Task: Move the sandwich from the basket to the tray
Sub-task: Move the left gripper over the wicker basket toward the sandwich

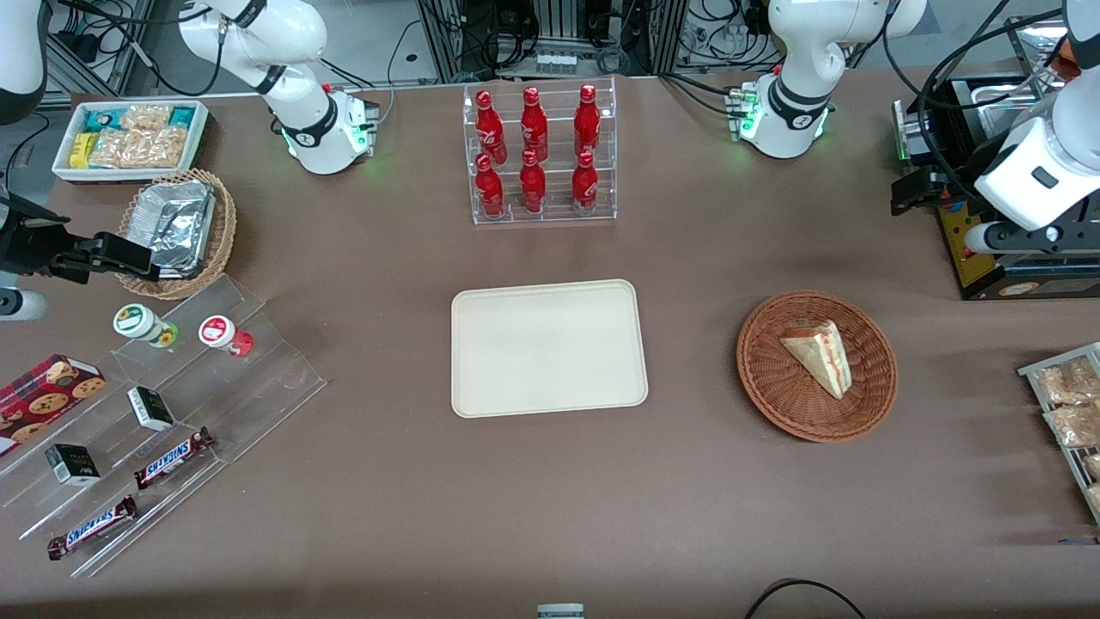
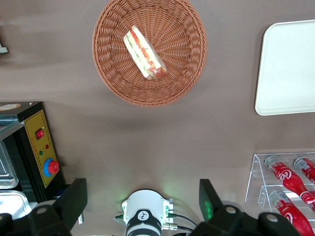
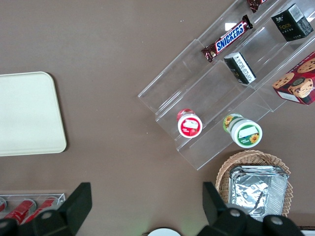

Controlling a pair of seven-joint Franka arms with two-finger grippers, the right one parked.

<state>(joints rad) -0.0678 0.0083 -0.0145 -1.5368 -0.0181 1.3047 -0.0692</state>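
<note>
The sandwich (image 1: pixel 818 352) (image 2: pixel 144 54), a pale wedge with red and orange filling along its edge, lies in the round reddish-brown wicker basket (image 1: pixel 773 387) (image 2: pixel 113 73). The cream tray (image 1: pixel 547 348) (image 2: pixel 290 69) (image 3: pixel 27 113) lies bare at the table's middle, beside the basket. My left gripper (image 1: pixel 913 191) (image 2: pixel 141 201) hovers high above the table, farther from the front camera than the basket and apart from it. It is open, its fingers (image 2: pixel 74 201) spread wide with nothing between them.
A black control box (image 1: pixel 988 258) (image 2: pixel 42 152) with a red button stands beside the gripper. A clear rack of red bottles (image 1: pixel 540 155) (image 2: pixel 288 179) stands farther back than the tray. Snack packets (image 1: pixel 1070 413) lie at the working arm's end; acrylic steps (image 1: pixel 172 404) toward the parked arm's.
</note>
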